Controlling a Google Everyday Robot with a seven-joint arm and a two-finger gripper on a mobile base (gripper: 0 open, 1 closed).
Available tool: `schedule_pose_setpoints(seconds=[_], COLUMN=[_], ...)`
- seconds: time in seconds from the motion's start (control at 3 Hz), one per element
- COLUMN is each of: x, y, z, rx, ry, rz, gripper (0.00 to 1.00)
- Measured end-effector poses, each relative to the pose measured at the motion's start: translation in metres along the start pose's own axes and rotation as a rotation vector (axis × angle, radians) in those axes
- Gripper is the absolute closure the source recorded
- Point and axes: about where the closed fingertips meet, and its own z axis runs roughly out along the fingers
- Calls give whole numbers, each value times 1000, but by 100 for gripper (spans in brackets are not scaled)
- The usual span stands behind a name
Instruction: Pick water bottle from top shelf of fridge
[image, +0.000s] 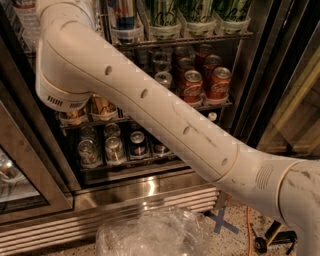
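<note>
My white arm (150, 110) crosses the view from the lower right to the upper left in front of the open fridge (260, 75) and leaves the picture at the top edge. The gripper is out of view above that edge. At the top left, beside the arm, the lower part of a clear plastic bottle (22, 17) shows; its cap is cut off, so I cannot confirm it is the water bottle. The uppermost rack in view (200, 39) carries tall green-and-white cans. The top shelf lies above the picture.
Red soda cans (200, 82) fill the middle rack, and silver and dark cans (107, 147) the lowest one. The open glass door (20, 190) stands at the right. Below are the steel louvred base (125, 210), crumpled clear plastic (150, 235) and a blue tape cross (222, 222).
</note>
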Motion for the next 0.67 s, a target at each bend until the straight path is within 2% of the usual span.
schedule_pose_setpoints(seconds=[0.33,0.67], x=[-15,-16], y=[9,9], z=[-20,-19], rx=[-39,-41], ry=[-4,0], rz=[3,5], gripper=[100,100])
